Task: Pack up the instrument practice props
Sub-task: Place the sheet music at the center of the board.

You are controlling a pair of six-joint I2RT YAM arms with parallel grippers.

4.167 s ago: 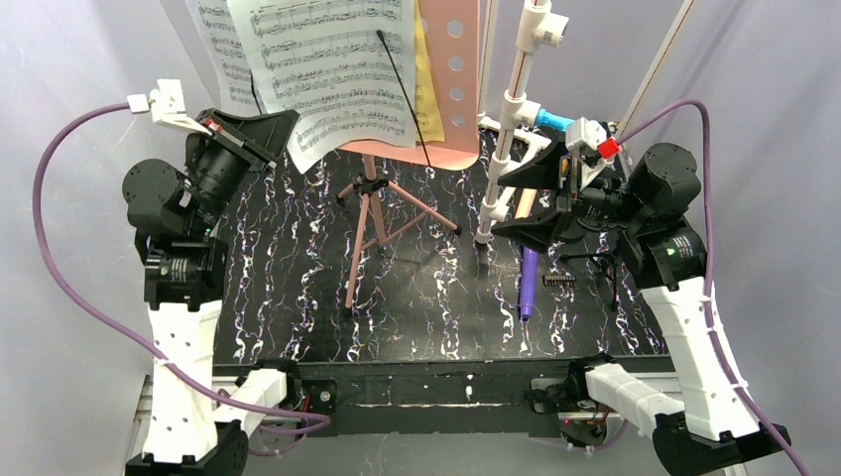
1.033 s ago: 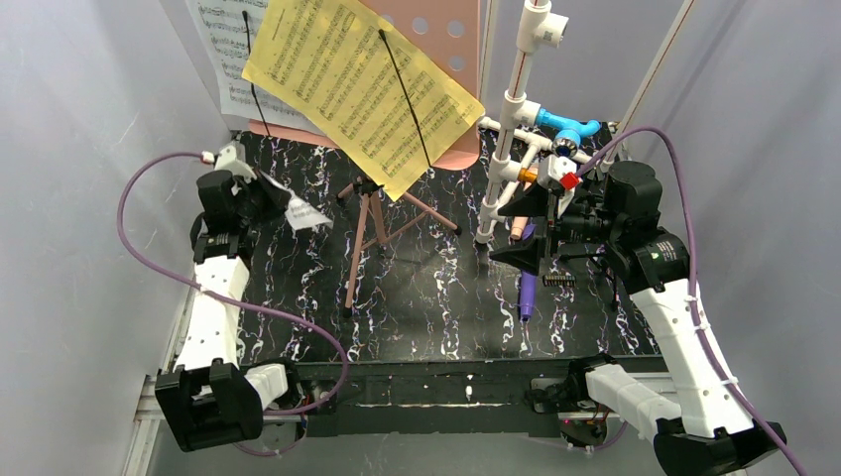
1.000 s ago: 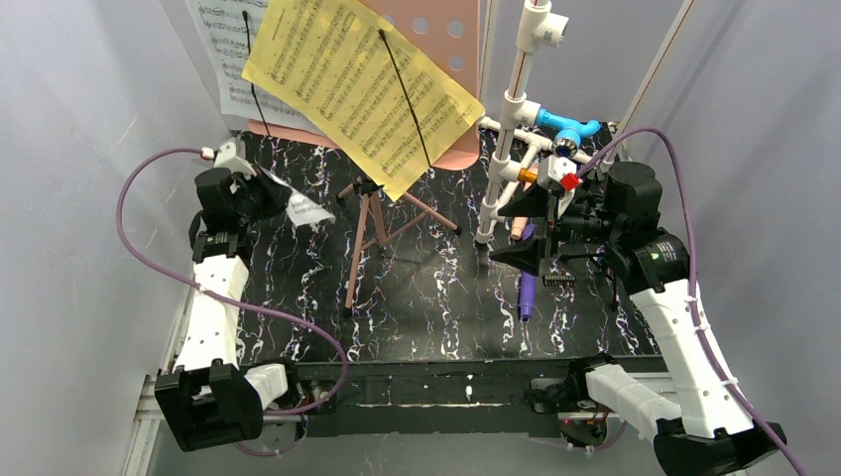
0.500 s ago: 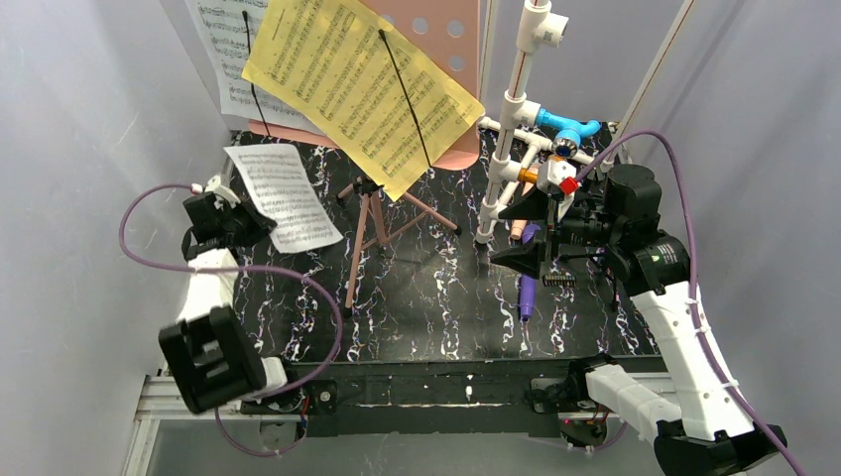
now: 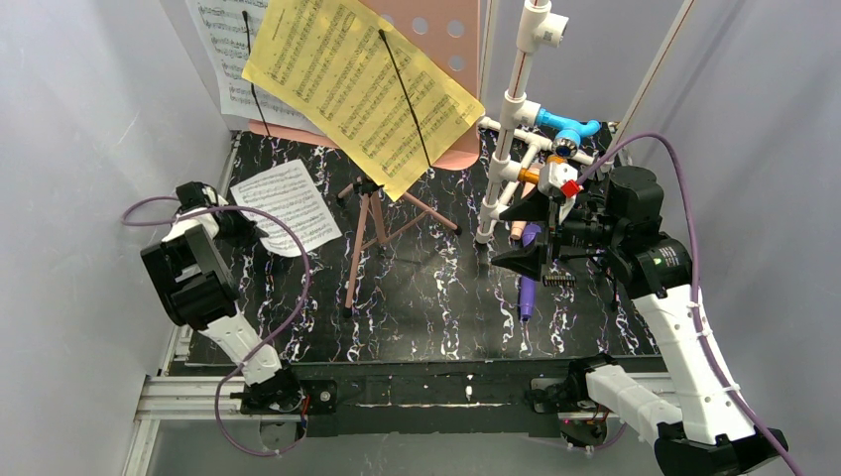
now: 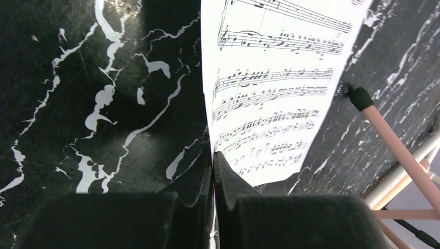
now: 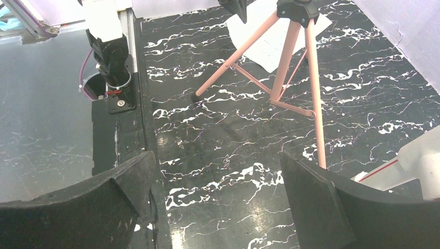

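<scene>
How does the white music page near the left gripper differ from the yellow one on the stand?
The white page lies low over the table, its edge pinched by the shut left gripper; the yellow page leans skewed on the pink stand, under a black wire arm, no gripper on it. Both show printed staves.

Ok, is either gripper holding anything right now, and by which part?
The left gripper is shut on the white music page, pinching it by its edge, near a corner. The right gripper is open and holds nothing.
</scene>
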